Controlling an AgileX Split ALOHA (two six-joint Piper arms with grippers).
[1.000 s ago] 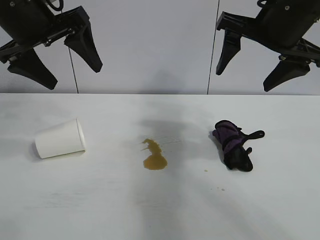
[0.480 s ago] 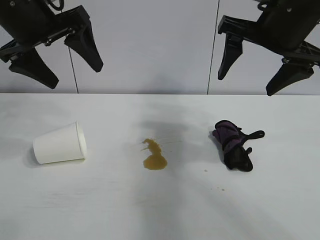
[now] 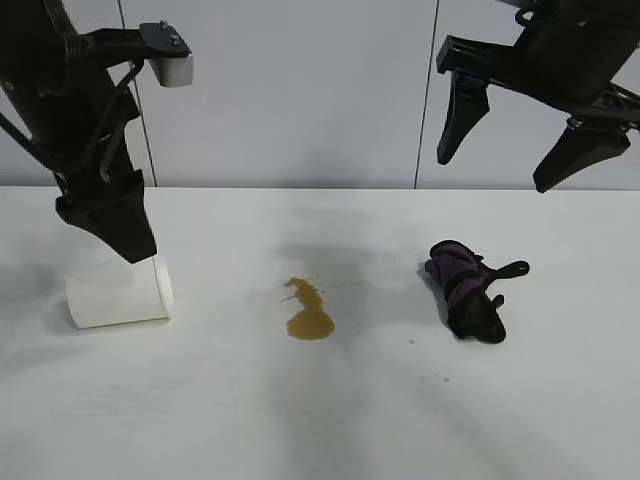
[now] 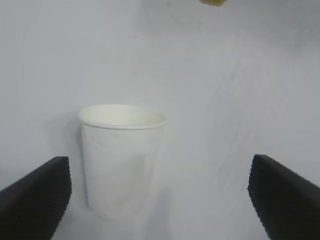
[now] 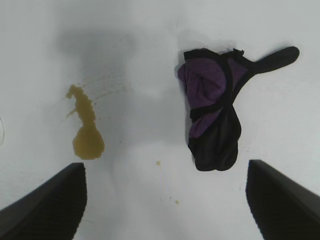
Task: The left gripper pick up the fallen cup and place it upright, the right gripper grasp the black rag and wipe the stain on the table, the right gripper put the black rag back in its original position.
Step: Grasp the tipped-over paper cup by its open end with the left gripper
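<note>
The white paper cup (image 3: 119, 293) lay on its side toward the left edge of the white table (image 3: 320, 420), its rolled rim turned toward the middle of the surface. The left gripper (image 3: 108, 225) hung directly above it, pointing steeply down, its dark fingertip just over the cup's upper side; whether it touched the cup could not be told. In the left wrist view the cup (image 4: 121, 159) sat between the two black fingers (image 4: 35, 197), which stood wide apart with bare table on either side of the cup, so the jaws were fully spread and held nothing. The amber-brown stain (image 3: 309, 311) lay near the middle of the table, an irregular blotch with a thin tail toward the back edge and a few tiny droplets (image 3: 410, 342) off toward the right. The black rag (image 3: 467, 290) lay bunched to the right of the stain and well apart from it, purple folds showing on top and a thin black loop reaching toward the right edge. The right gripper (image 3: 520, 130) hung high above the rag, clear of the table, its fingers spread wide and empty; the right wrist view showed the rag (image 5: 215, 120) and the stain (image 5: 86, 128) lying between its fingertips.
</note>
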